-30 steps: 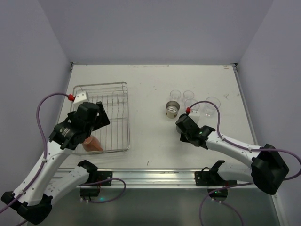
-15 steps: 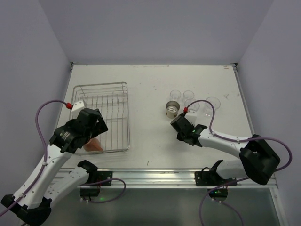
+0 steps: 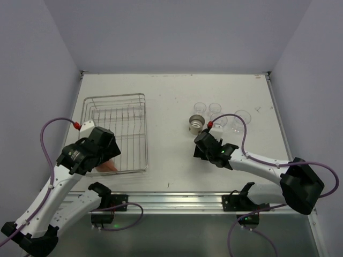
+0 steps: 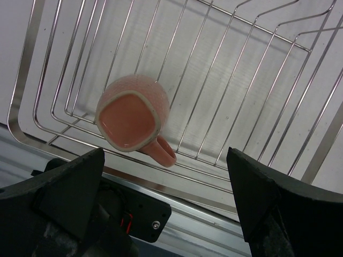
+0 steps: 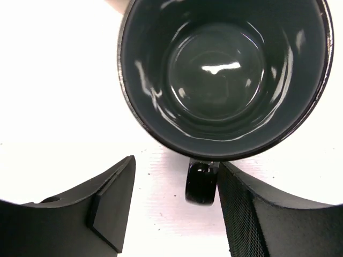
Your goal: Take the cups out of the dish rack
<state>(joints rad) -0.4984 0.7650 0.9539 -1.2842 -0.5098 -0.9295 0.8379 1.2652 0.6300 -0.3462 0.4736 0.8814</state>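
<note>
Pink cup (image 4: 131, 120) sits in the dish rack's (image 3: 145, 134) near corner, under the wide-open left gripper (image 4: 166, 160), untouched. Outside the dish rack stands the dark mug (image 5: 214, 75), its handle between the right gripper's (image 5: 177, 160) 2 spread fingers.

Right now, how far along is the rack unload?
Done: clear glasses, silver metal cup and dark mug stand on the table. In hand: nothing; right gripper open around the mug's handle, left gripper open above the pink cup. Left: that cup, only one seen in the dish rack.
</note>
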